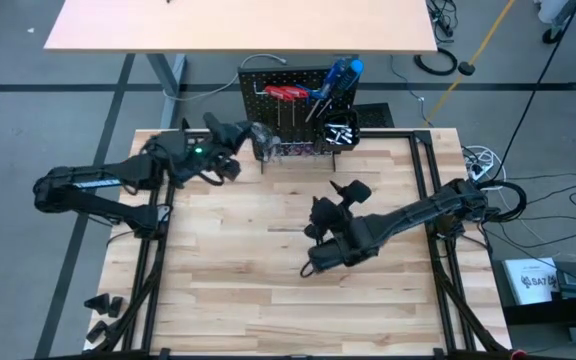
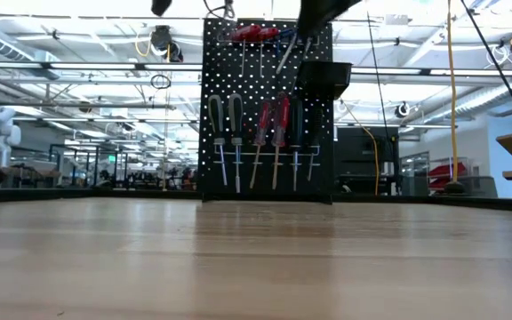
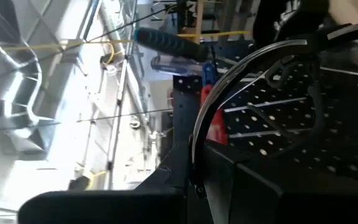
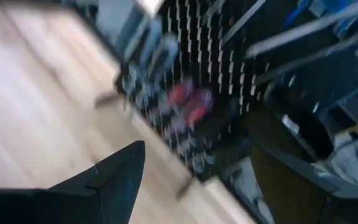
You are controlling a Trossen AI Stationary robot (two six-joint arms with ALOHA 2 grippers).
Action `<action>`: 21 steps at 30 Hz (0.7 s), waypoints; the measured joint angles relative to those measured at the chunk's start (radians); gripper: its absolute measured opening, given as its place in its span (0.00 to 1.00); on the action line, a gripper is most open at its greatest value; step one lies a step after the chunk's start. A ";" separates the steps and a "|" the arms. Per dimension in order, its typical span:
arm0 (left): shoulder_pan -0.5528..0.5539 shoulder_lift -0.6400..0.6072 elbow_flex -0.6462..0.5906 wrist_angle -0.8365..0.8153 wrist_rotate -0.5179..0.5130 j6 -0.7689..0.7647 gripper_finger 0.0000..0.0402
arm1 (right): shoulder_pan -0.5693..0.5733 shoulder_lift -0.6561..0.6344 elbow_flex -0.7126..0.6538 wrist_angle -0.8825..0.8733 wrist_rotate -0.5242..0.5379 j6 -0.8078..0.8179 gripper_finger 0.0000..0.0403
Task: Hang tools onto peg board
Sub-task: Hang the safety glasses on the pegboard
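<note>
Hovering by the peg board upper centre, left gripper, fingers unreadable; right gripper spread empty mid-frame. Screwdrivers hang there; a bump could unhook them.

Left arm stretched toward far table edge, left gripper raised, finger state unclear. Right arm bent over table middle, right gripper fingers apart.

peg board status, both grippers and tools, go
Left gripper up at the peg board, grip unclear. Right gripper open, empty, over mid table. Screwdrivers and red hex keys hanging. Nothing in the way.
</note>
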 joint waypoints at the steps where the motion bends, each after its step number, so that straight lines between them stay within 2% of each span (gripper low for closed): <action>1: 0.000 -0.019 0.000 -0.031 0.000 -0.022 0.07 | 0.008 0.000 0.000 0.029 0.033 -0.009 0.71; 5: -0.001 -0.082 0.000 -0.139 -0.011 -0.090 0.07 | 0.007 0.000 0.000 0.166 0.024 -0.143 0.71; 8: -0.008 -0.115 0.000 -0.216 -0.017 -0.132 0.07 | -0.012 0.000 -0.011 0.340 -0.072 -0.321 0.71; 10: -0.016 -0.126 0.000 -0.258 -0.027 -0.135 0.07 | -0.030 0.000 -0.013 0.448 -0.217 -0.485 0.71; 14: -0.041 -0.127 0.000 -0.296 -0.069 -0.136 0.07 | -0.084 0.000 -0.013 0.650 -0.591 -0.797 0.71; 16: -0.053 -0.127 0.000 -0.314 -0.083 -0.137 0.07 | -0.108 0.000 -0.013 0.722 -0.698 -0.920 0.71; 21: -0.073 -0.128 0.000 -0.336 -0.088 -0.162 0.07 | -0.180 -0.025 -0.013 0.809 -0.716 -1.028 0.71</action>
